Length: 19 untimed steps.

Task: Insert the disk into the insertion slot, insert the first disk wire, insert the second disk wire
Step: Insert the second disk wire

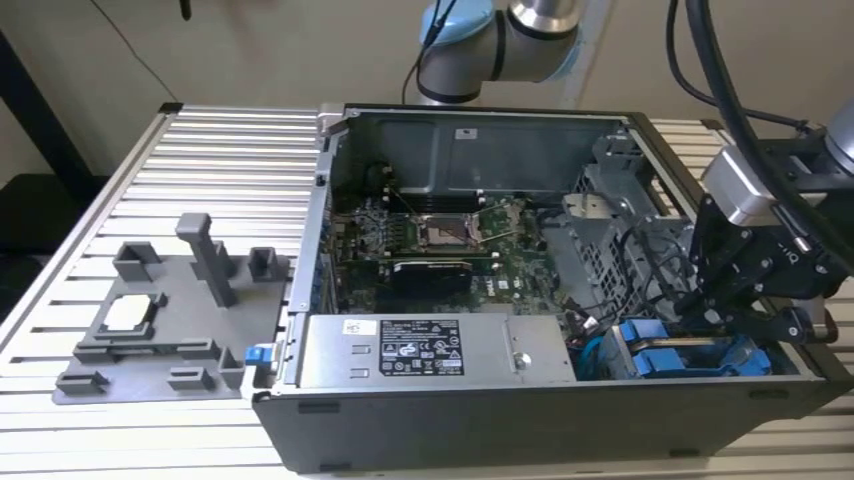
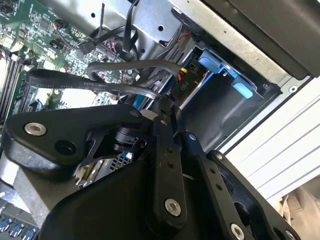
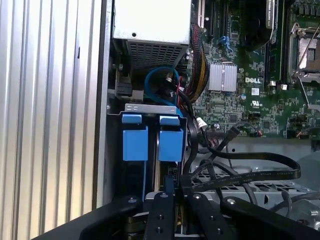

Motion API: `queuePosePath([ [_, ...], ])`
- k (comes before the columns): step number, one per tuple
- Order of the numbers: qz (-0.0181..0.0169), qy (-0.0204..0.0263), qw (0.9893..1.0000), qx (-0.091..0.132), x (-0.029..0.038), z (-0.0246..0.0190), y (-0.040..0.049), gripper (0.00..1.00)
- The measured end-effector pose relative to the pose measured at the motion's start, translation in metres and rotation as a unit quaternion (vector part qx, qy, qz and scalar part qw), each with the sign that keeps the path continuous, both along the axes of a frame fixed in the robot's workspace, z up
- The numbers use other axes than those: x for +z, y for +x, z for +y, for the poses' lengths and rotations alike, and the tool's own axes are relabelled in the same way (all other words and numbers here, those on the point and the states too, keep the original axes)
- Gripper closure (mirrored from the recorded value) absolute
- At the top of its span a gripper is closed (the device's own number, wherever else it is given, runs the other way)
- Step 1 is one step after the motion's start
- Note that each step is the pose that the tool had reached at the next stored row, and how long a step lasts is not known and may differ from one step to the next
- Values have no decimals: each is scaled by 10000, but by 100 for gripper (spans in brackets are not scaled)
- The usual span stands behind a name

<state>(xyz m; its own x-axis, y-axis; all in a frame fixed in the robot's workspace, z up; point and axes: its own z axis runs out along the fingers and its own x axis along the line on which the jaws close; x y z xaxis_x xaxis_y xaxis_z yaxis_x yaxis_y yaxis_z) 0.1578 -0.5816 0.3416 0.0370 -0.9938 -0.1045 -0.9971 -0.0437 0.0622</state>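
Here the disk [image 3: 171, 145] stands on edge in the insertion slot [image 3: 150, 107].

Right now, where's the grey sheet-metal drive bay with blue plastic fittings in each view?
Exterior view: drive bay at the exterior view's right, beside the silver power-supply box.
Second wrist view: bay beyond the black cables.
First wrist view: bay beside the black cables.
Shared landmark: green motherboard.

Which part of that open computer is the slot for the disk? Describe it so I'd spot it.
Find the open computer case on the slatted table. In the exterior view, go to its near right corner, beside the silver labelled box. The insertion slot is the grey metal bay with bright blue plastic fittings.
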Motion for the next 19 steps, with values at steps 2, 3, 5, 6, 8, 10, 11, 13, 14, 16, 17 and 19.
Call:
queuePosePath([
  [2,0,-2,10000,-3,-7,0,2,84],
  [3,0,-2,10000,-5,-12,0,4,84],
  [5,0,-1,10000,-9,-19,0,5,84],
  [6,0,0,10000,-11,-22,0,6,84],
  [8,0,0,10000,-24,-23,0,6,84],
  [10,0,0,10000,-57,-23,1,6,84],
  [11,0,13,10000,-80,-34,1,7,84],
  [13,1,5,9999,-139,-29,0,7,84],
  [14,0,0,9999,-164,-24,0,6,84],
  [16,0,0,9998,-198,-24,1,6,84],
  [17,0,2,9998,-213,-26,0,6,84],
  [19,0,1,9997,-245,-29,0,6,84],
])
